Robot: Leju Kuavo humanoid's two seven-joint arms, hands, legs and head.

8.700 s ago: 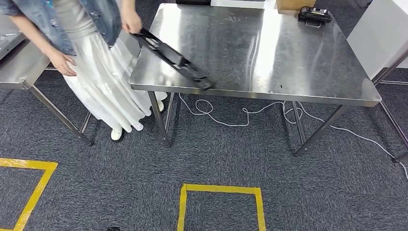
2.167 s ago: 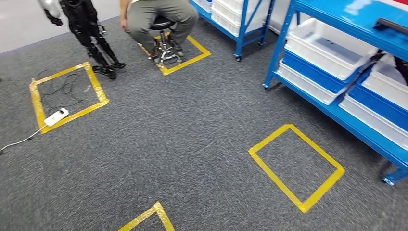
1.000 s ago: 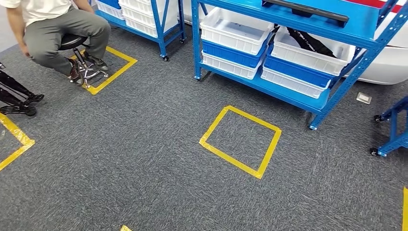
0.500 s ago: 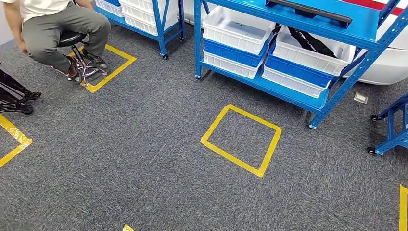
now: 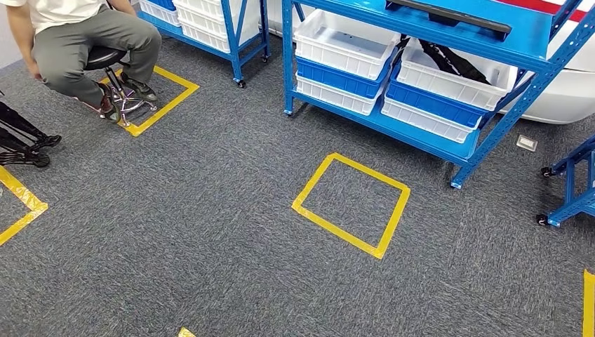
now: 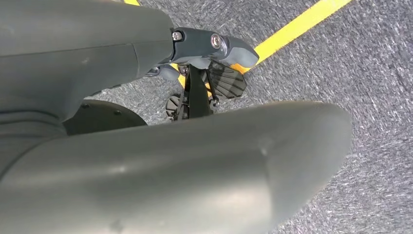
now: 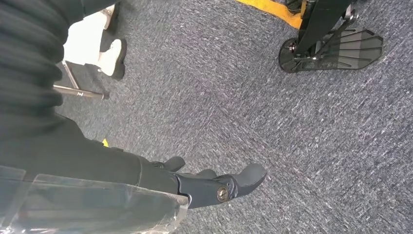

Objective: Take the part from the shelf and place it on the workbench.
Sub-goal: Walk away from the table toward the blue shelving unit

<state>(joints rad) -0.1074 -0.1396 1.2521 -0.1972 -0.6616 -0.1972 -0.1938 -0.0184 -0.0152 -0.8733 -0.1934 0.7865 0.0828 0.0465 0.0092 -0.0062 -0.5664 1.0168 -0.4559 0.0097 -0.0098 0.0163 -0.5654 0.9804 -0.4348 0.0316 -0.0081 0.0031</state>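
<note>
Part (image 5: 449, 15) atop blue shelf (image 5: 410, 118), beyond yellow floor square (image 5: 351, 204).

Blue racks: three, namely one central (image 5: 421, 133), one behind the person (image 5: 242, 42) and one cut off at the right edge (image 5: 572, 203). Crates on the central rack: six in two stacks of three, being four white (image 5: 344, 38) (image 5: 459, 76) (image 5: 330, 97) (image 5: 424, 121) and two blue (image 5: 335, 72) (image 5: 414, 95). White crates on the far rack (image 5: 207, 15): count not determinable at the frame edge. Long black parts: two, one on the top shelf (image 5: 449, 17) and one leaning in a crate (image 5: 452, 60). Complete yellow tape squares: two (image 5: 313, 188) (image 5: 172, 98). Partial tape marks: three (image 5: 24, 200) (image 5: 185, 332) (image 5: 588, 302). Person: one (image 5: 77, 38). Stool: one (image 5: 105, 60). Floor plate: one (image 5: 526, 142).
</note>
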